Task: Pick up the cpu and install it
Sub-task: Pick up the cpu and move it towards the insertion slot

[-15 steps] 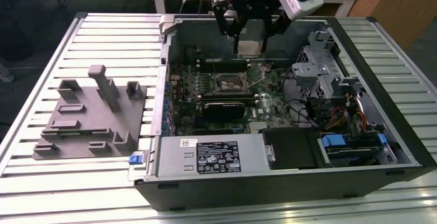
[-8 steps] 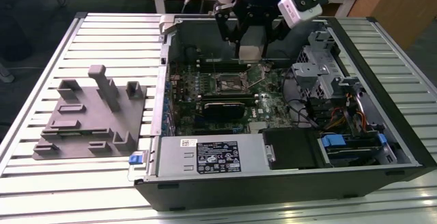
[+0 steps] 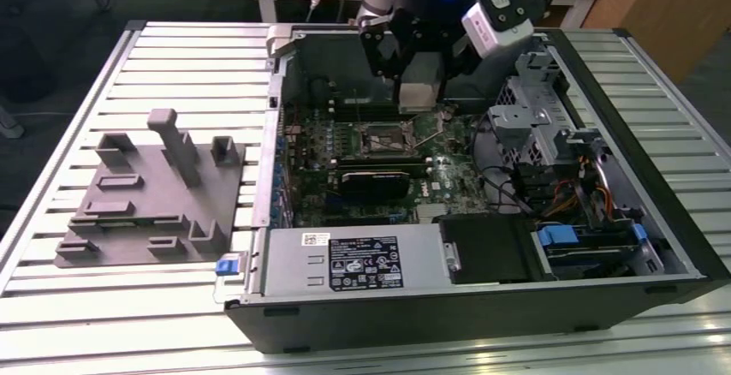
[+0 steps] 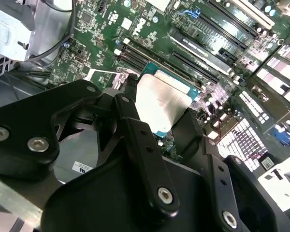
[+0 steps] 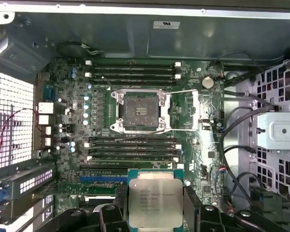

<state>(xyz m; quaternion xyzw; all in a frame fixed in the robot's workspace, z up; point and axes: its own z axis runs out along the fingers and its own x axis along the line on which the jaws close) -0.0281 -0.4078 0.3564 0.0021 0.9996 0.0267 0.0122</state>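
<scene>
Exterior view: your arm hangs at upper middle over the open case (image 3: 480, 315), tool (image 3: 418, 92) clamped on the cpu (image 3: 419, 82). Second wrist view: fingers (image 4: 137, 140) pinch its edges. First wrist view: cpu (image 5: 154, 200) held apart from the open socket (image 5: 140, 110), and its print is faint but partly readable.

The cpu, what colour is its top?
The cpu has a silvery-grey top with a green rim; the first wrist view shows it best.

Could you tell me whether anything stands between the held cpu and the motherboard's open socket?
Nothing visible does. The gripper holds the cpu above the motherboard. The socket lies bare, its load plate swung aside, and thin lever rods stick out from its edges.
</scene>
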